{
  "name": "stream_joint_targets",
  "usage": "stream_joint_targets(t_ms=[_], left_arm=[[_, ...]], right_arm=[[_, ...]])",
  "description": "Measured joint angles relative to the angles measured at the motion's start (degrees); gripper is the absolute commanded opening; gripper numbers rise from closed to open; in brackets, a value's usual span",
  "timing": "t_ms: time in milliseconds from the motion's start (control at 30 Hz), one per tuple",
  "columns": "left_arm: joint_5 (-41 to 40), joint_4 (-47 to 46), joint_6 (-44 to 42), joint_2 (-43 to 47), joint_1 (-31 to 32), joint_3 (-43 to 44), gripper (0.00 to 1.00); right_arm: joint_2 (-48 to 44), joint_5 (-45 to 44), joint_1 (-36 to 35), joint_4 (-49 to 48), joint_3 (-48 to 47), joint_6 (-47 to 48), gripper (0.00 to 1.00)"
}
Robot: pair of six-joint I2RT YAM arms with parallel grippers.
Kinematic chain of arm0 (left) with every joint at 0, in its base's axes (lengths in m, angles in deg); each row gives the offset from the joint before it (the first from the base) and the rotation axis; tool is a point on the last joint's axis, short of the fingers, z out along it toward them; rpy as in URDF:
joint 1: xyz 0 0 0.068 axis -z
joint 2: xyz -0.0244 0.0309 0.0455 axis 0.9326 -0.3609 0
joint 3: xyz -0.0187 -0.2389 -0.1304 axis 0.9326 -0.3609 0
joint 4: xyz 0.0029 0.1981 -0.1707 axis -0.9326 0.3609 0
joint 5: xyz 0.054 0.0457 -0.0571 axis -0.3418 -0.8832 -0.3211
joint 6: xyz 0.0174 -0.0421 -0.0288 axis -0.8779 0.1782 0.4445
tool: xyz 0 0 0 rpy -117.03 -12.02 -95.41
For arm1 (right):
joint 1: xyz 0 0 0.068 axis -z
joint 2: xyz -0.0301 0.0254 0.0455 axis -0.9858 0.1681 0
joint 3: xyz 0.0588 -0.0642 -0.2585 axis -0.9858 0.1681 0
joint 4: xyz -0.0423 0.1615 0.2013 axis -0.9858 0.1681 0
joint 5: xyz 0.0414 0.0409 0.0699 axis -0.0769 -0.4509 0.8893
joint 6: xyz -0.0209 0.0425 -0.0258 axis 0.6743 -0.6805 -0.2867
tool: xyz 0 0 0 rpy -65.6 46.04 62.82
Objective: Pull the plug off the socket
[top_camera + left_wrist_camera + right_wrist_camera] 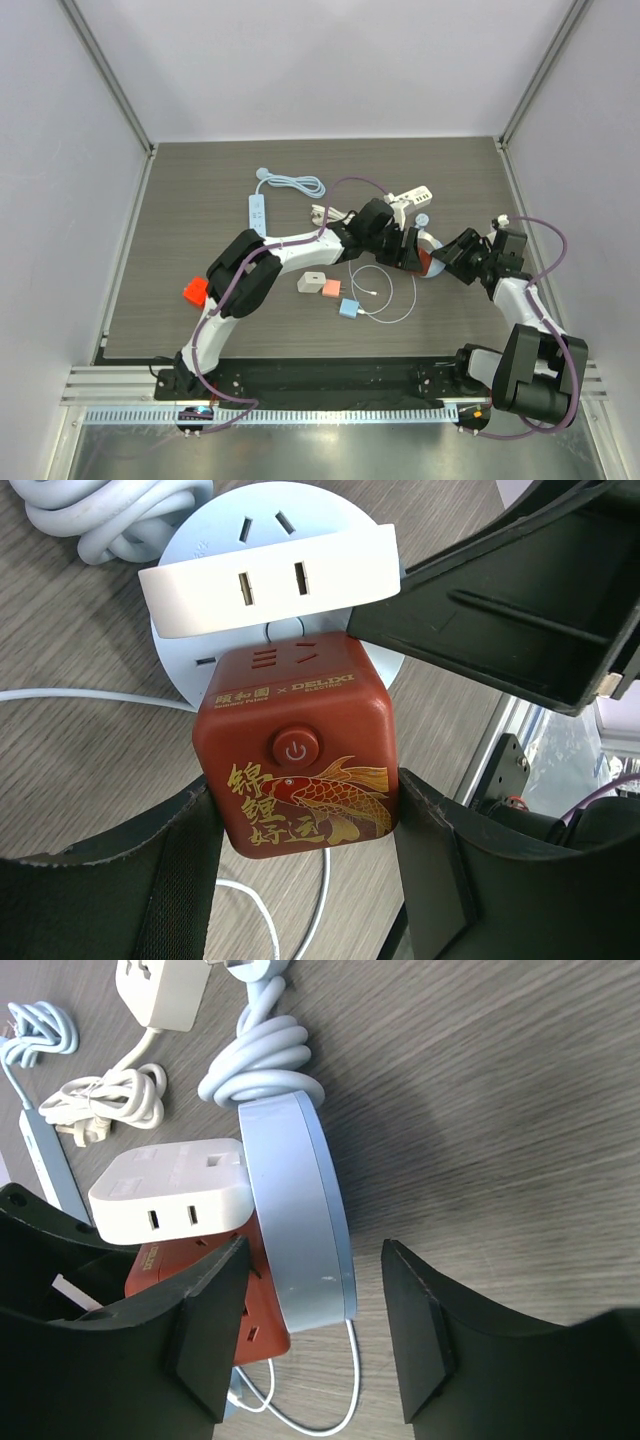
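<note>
A red cube plug (295, 750) with a gold koi print and a white USB adapter (265, 585) sit in a round pale-blue socket (230, 530). My left gripper (305, 798) is shut on the red cube, one finger pressed on each side. In the right wrist view my right gripper (312, 1300) is open and straddles the socket's rim (295, 1200), with a gap at the right finger; the red cube (265, 1335) is behind the left finger. In the top view both grippers (405, 248) (447, 255) meet at the table's middle right.
The socket's thick coiled cord (260, 1070) and a white charger (160, 995) lie behind it. A thin white cable (385, 290) loops beneath. A white power strip (257, 212), grey (311, 283), pink (331, 289) and blue (349, 308) blocks and a red object (194, 290) lie to the left.
</note>
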Motion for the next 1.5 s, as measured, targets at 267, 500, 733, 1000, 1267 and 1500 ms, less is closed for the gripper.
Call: stream_joint_targets(t_ms=[267, 500, 733, 1000, 1267, 1500], left_arm=[[0.7, 0.0, 0.2, 0.0, -0.2, 0.0, 0.00], [1.8, 0.1, 1.9, 0.1, -1.0, 0.0, 0.33], [1.7, 0.4, 2.8, 0.1, -1.0, 0.1, 0.58], [-0.1, 4.5, 3.0, -0.4, -0.2, 2.8, 0.66], [-3.7, 6.5, 5.1, -2.3, 0.2, 6.6, 0.66], [-4.7, 6.8, 6.0, -3.6, 0.2, 8.3, 0.33]], right_arm=[[0.8, 1.3, 0.0, -5.0, 2.1, 0.0, 0.36], [0.5, 2.3, 0.2, -7.3, 3.4, 0.0, 0.02], [-1.4, 1.9, 0.2, -8.1, 4.7, 0.0, 0.01], [-1.5, 1.9, 0.3, -9.5, 5.4, -0.2, 0.01], [-1.6, 2.4, 0.4, -9.6, 5.6, -0.2, 0.01], [-1.6, 2.4, 0.4, -10.0, 5.7, -0.2, 0.01]])
